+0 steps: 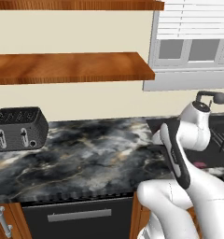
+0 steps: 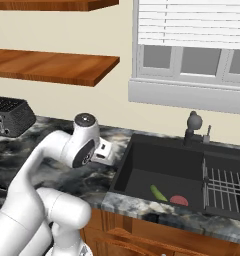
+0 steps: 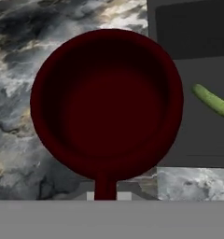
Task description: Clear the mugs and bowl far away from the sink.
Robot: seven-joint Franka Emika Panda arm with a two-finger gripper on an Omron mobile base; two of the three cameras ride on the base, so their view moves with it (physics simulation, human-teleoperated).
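A dark red mug (image 3: 107, 102) appears from above in the hand view, its handle (image 3: 105, 184) pointing to the bottom edge. My gripper (image 3: 105, 195) is shut on that handle. The mug is over the marbled counter (image 3: 20, 140), just left of the sink's rim. Whether it rests on the stone or hangs above it, I cannot tell. The dark sink (image 2: 162, 172) lies right of the arm, and its basin also shows in the hand view (image 3: 202, 60). In the right base view the white hand (image 2: 103, 151) is low beside the sink's left edge. The bowl is out of view.
A green vegetable (image 2: 158, 193) (image 3: 212, 100) and a red rounded item (image 2: 179, 200) lie in the basin. A wire rack (image 2: 227, 187) fills its right part and a dark faucet (image 2: 192, 125) stands behind. A black toaster (image 1: 18, 128) sits far left under wooden shelves (image 1: 72, 67).
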